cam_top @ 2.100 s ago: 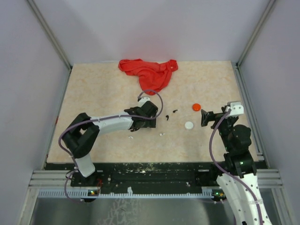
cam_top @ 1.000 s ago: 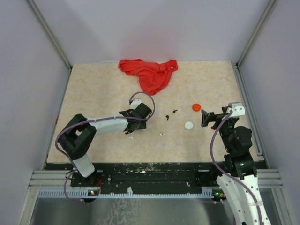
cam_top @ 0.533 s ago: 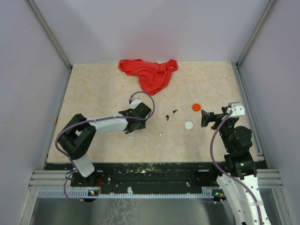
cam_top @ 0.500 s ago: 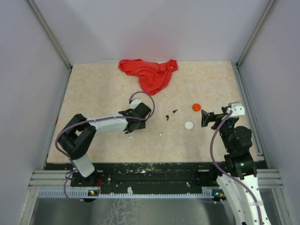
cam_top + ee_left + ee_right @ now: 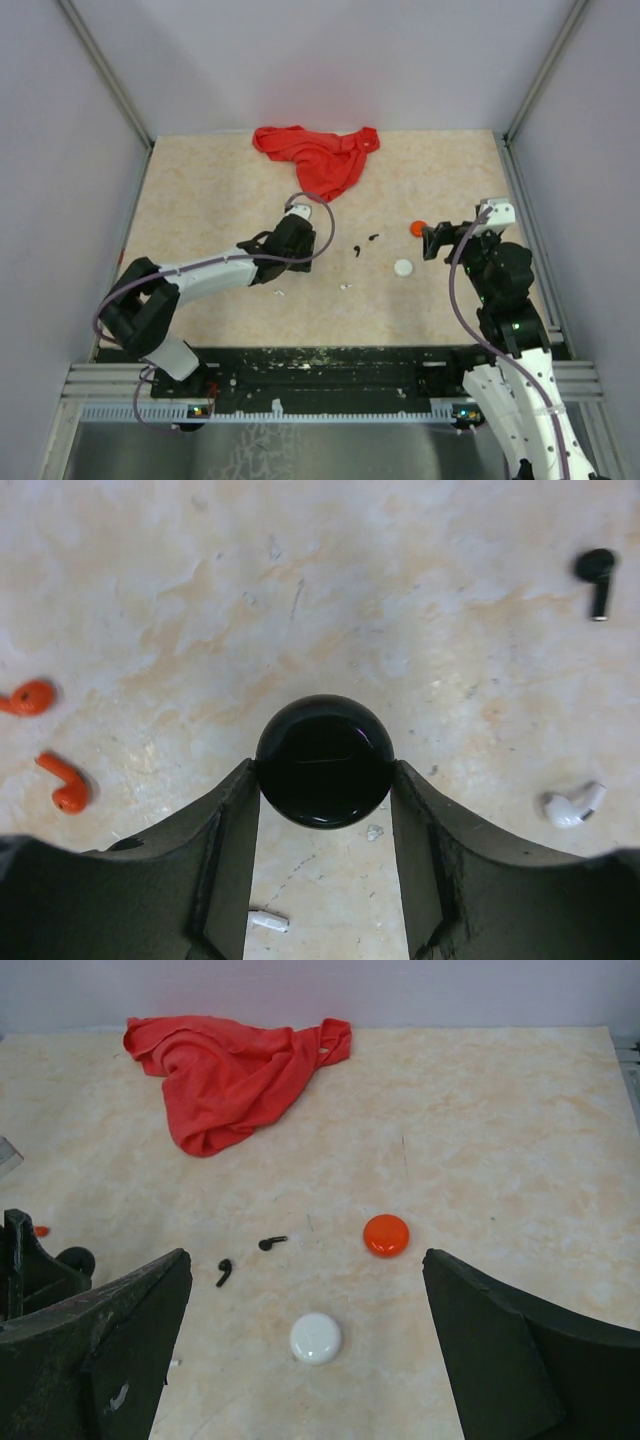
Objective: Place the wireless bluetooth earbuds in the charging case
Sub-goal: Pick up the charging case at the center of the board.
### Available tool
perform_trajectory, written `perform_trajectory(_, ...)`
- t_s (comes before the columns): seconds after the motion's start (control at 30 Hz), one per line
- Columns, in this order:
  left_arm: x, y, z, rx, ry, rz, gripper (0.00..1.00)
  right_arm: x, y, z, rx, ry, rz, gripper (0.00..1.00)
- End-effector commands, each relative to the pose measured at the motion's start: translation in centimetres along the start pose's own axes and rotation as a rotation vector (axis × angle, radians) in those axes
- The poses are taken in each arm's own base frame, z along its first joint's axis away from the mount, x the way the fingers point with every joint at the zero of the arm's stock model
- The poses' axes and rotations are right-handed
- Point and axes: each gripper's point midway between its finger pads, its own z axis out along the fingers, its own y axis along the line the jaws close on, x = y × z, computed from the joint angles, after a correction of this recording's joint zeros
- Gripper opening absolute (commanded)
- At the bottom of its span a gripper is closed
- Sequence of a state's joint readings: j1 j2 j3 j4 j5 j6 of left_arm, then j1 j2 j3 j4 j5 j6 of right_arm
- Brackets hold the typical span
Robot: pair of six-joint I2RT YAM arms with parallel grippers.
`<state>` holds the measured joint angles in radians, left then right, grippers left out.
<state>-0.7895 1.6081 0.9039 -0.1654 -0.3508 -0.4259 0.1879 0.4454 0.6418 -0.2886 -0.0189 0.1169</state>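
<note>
My left gripper [image 5: 323,780] is shut on a round black charging case [image 5: 323,762], a finger on each side of it. I cannot tell whether the case rests on the table. Two red earbuds [image 5: 28,697] lie to its left. A black earbud [image 5: 597,570] and a white earbud [image 5: 573,805] lie to its right. In the top view the left gripper [image 5: 272,262] is left of table centre. My right gripper [image 5: 305,1270] is open and empty above a white case [image 5: 316,1338], a red case [image 5: 386,1235] and two black earbuds [image 5: 225,1271].
A crumpled red cloth [image 5: 318,155] lies at the back of the table. A small white piece [image 5: 268,919] lies below the left jaws. The white case [image 5: 403,267] and the red case [image 5: 418,228] sit just left of the right gripper [image 5: 428,243].
The left arm has lifted slightly and its wrist has shifted slightly away from the near edge. The right gripper has moved forward and left, towards the red case.
</note>
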Motion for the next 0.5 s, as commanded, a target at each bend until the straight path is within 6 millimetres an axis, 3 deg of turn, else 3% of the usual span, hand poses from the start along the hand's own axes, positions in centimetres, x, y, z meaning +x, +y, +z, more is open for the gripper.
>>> perform_trajectory(0.0,-4.2,-1.9,-2.5,0.158,-0.155,0.172,0.4,-2.0,2.2,0.9,-0.091,0.022,0.071,0.98)
perform_trajectory(0.33,-8.2,-4.2,-7.1,0.352,-0.391,0.505,0.41,1.2,6.9,4.5,-0.338,0.288,0.175,0.97)
perform_trajectory(0.47,-9.1,-5.0,-9.0,0.415,-0.466,0.612,0.41,0.9,9.2,5.5,-0.454,0.314,0.271,0.91)
